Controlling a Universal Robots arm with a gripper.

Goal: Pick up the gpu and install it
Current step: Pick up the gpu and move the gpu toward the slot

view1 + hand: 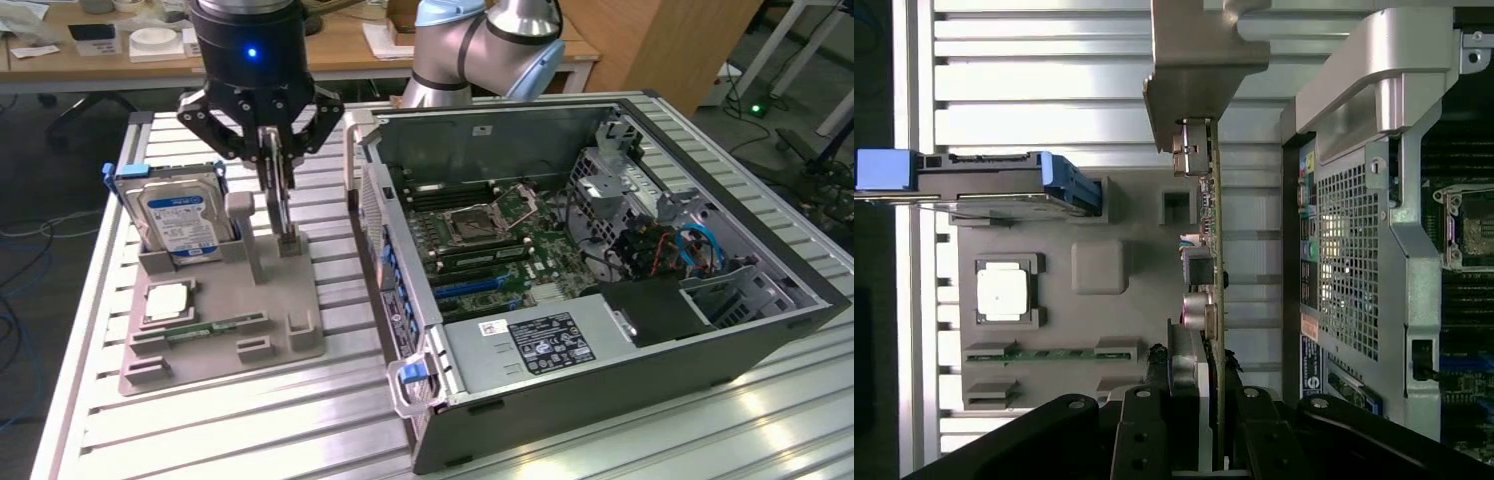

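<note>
exterior view: slatted table (267, 420), wooden desk (340, 48)

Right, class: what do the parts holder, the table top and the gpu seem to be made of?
Parts holder: matte grey plastic, probably; dull, moulded look. Table top: ribbed metal, likely aluminium; bright glare on its slats. gpu: circuit board with a metal end bracket, judging by its silvery sheen.
</note>
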